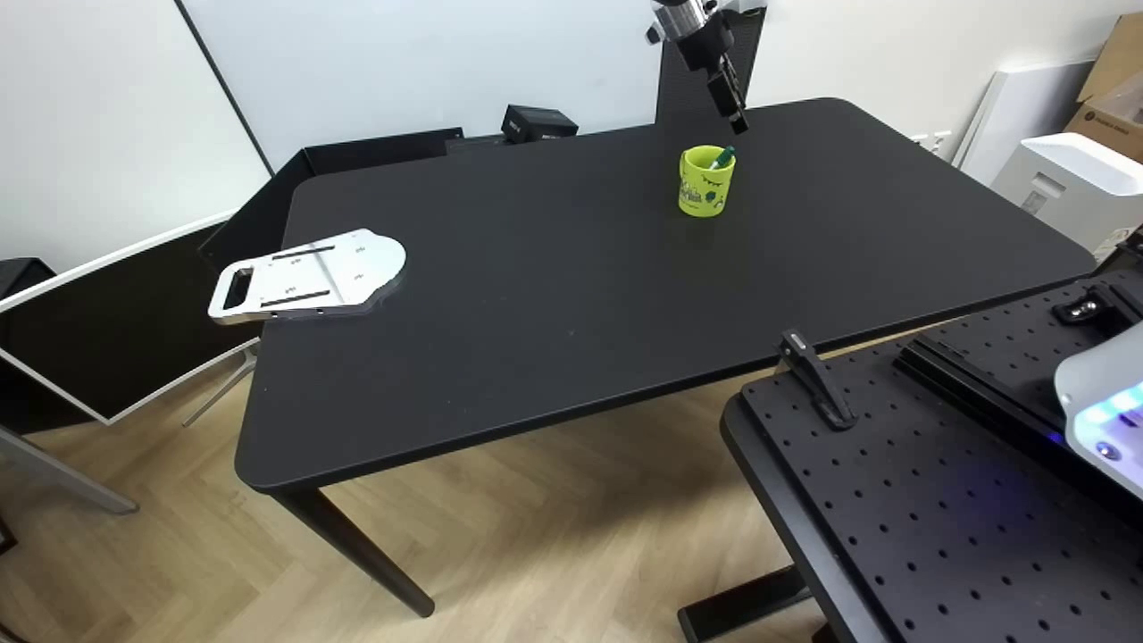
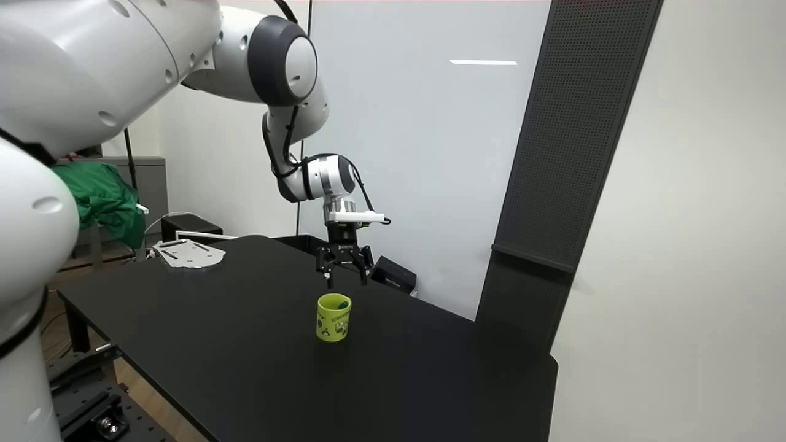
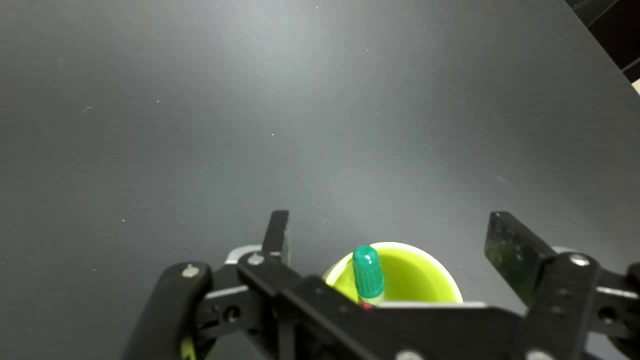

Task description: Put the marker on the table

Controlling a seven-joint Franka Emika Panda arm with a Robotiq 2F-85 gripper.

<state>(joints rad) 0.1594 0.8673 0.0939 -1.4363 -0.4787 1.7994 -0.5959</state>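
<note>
One marker (image 3: 369, 274) in a cup (image 3: 417, 275), fingers (image 3: 515, 256) apart above.

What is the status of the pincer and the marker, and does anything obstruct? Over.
Pincer open, holding nothing. Marker leaning inside yellow-green cup, green end up, not yet on table. Cup around it may hinder grasp.

"What's this underfoot?"
"A pale wooden floor (image 1: 554, 536) laid in a herringbone pattern."
"And that tall dark-grey perforated panel (image 2: 580, 123)?"
"It stands between a smooth white panel (image 2: 430, 172), showing a bright strip of light (image 2: 483, 62), and a plain off-white wall (image 2: 706, 215)."
</note>
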